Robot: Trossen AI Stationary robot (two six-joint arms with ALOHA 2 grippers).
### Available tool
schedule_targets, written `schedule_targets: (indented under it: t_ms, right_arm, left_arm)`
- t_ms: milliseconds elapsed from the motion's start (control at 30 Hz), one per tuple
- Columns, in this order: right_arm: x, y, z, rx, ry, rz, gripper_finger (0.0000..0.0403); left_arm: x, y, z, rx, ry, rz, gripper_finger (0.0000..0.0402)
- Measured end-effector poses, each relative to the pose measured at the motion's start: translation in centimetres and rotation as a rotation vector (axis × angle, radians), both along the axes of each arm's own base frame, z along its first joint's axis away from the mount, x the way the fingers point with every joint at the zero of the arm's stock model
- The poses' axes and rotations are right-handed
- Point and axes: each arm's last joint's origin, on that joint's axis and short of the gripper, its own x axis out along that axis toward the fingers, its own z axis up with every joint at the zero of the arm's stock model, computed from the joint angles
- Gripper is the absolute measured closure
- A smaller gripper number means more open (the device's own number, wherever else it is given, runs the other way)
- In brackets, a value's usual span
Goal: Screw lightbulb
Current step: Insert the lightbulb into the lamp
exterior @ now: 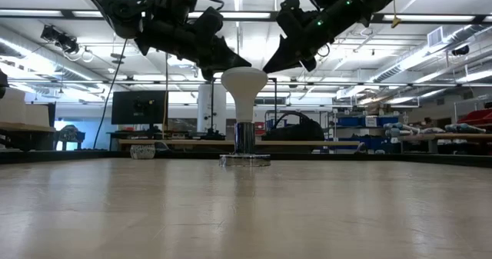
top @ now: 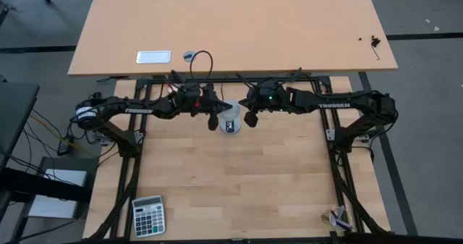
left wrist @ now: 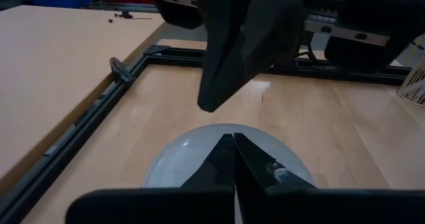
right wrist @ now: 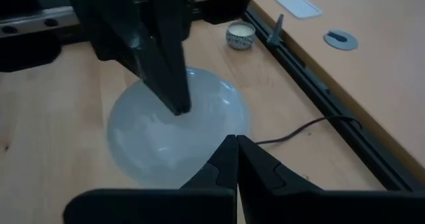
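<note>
— Grippers?
— Left gripper [exterior: 231, 61] and right gripper [exterior: 274, 62] both pinched closed, empty, tips at opposite sides of the bulb's [exterior: 244, 83] dome.
— And the bulb?
— Upright in the socket [exterior: 244, 160], mid-table [top: 239, 179] — base down.

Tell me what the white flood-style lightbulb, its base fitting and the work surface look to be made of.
White flood-style lightbulb: frosted matte glass or plastic; no sharp glare on the dome. Shiny cylindrical base fitting: likely polished metal, showing bright reflections. Pale plank work surface: wood, with visible grain and seams, satin finish.
</note>
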Motion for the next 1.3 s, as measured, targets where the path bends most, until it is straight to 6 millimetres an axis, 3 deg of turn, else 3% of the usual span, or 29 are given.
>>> schedule_targets:
  t_ms: [467, 1300]
  right_arm:
    - [-0.4, -1.7, 0.3, 0.063, -0.051, 0.063, 0.0391]
    - [-0.4, -1.8, 0.5, 0.063, -0.069, 0.066, 0.0391]
  left_arm:
    - [0.0, 0.0, 0.0, 0.007, 0.002, 0.009, 0.0402]
    - [-0.2, 0.4, 0.0, 0.018, 0.004, 0.028, 0.0402]
